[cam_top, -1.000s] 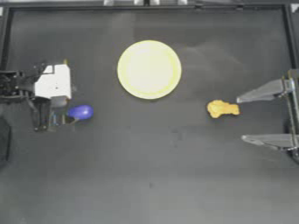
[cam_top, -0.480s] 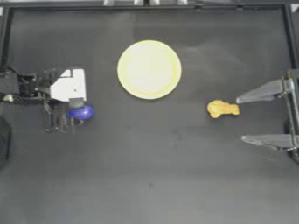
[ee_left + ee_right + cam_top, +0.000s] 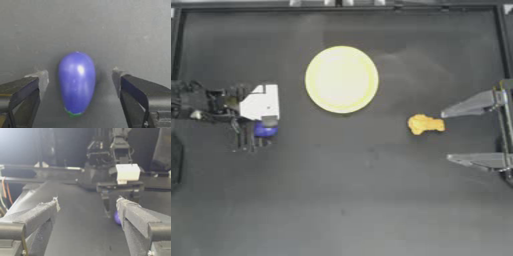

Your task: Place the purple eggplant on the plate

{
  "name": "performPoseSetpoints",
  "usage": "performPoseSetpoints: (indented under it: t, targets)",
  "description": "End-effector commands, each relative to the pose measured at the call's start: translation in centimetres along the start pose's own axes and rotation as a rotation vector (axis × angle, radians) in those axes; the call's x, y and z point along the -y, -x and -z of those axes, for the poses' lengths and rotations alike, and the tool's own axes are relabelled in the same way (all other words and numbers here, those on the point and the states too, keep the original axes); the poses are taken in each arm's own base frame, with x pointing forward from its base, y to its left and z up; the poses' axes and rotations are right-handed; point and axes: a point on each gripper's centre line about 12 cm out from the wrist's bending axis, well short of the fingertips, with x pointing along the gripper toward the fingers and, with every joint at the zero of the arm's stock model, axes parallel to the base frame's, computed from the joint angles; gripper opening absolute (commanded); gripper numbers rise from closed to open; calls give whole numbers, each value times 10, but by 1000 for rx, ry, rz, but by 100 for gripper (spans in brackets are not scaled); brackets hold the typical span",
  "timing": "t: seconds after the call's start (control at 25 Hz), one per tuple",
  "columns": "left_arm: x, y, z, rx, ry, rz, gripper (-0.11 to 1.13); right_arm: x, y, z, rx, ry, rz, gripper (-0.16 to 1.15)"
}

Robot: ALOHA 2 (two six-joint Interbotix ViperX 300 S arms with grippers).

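The purple eggplant [image 3: 265, 130] lies on the dark table at the left, partly under my left arm's white wrist. In the left wrist view the eggplant [image 3: 77, 82] sits lengthwise between the jaws of my left gripper [image 3: 79, 75], which is open, with a gap on each side. From above, the left gripper [image 3: 256, 134] is right over it. The pale yellow plate [image 3: 341, 79] lies empty at the upper middle, to the right of the eggplant. My right gripper [image 3: 459, 132] is parked open at the right edge.
A lumpy orange-yellow piece [image 3: 425, 124] lies just left of the right gripper. The right wrist view looks across the table between its own open jaws at the left arm [image 3: 127, 173], with a sliver of the eggplant [image 3: 117, 218] showing. A raised frame borders the table.
My left arm has moved to the right, bringing its open gripper over and around the eggplant. The eggplant, plate, orange piece and right arm have stayed put.
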Motion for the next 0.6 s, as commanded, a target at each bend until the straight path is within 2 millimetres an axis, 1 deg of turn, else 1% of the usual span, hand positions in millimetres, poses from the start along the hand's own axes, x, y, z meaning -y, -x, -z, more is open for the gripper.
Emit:
performPoseSetpoints:
  t: [0.04,0.2,0.28,0.32,0.36,0.4,0.44,0.52,0.56,0.6]
  targets:
    - [-2,-1,-8,18,-2,-3,103,0,-2,-4,12,-4,1,99]
    - [-2,-6,-8,3,0,-1,101,1,-2,-4,12,-6,3,99]
    - [-3,-6,-9,1,-1,-1,94,0,-2,-4,12,-4,2,99]
    - [-3,-6,-10,1,-1,-1,87,0,-2,-4,12,-6,2,99]
    - [-3,-5,-11,2,-1,-1,77,0,-2,-4,12,-6,2,99]
    - [-3,-5,-10,0,1,0,65,0,-2,-4,11,-6,2,99]
    - [-3,-5,-10,-6,1,2,48,0,-2,-4,12,-6,2,99]
    - [-2,-5,-9,-15,-1,4,24,1,-2,-4,12,-7,3,99]
    - [-2,-4,-9,-15,-1,4,17,0,-2,-4,12,-6,1,99]
    - [-3,-4,-9,-12,-1,3,17,0,-2,-4,12,-6,2,99]
